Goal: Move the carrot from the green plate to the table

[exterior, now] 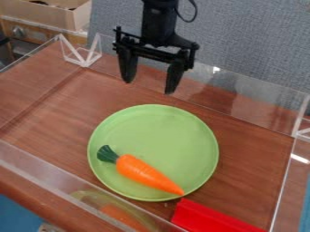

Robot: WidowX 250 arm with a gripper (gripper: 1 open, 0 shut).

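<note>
- Lime-green plate (182, 127), round and shallow, at centre of a reddish-brown wood-grain table (61, 91).
- Orange toy carrot (143, 171) with dark green leafy top, lying flat on the plate's near-left portion; leafy end toward the left rim, tapered tip toward the near-right rim.
- Carrot wholly on the plate, not on the table, and well apart from the gripper.
- Black gripper (147, 78), pointing straight down, suspended above the table just beyond the plate's far rim; both dark fingers (127, 66) spread wide, nothing between them, nothing touched.
- Dark arm column rising from the gripper out of the top edge of the view.
- Red flat rectangular block (218, 217) at the near-right, just outside the plate's rim, partly cut off by the bottom edge.
- Clear acrylic walls (260, 95) bordering the table at back, right and front; faint orange reflection of the carrot in the front wall.
- White triangular bracket (82, 50) at the far-left corner of the enclosure.
- Cardboard boxes (54, 14) at upper left beyond the walls.
- Grey-blue backdrop (260, 36) behind the arm.
</note>
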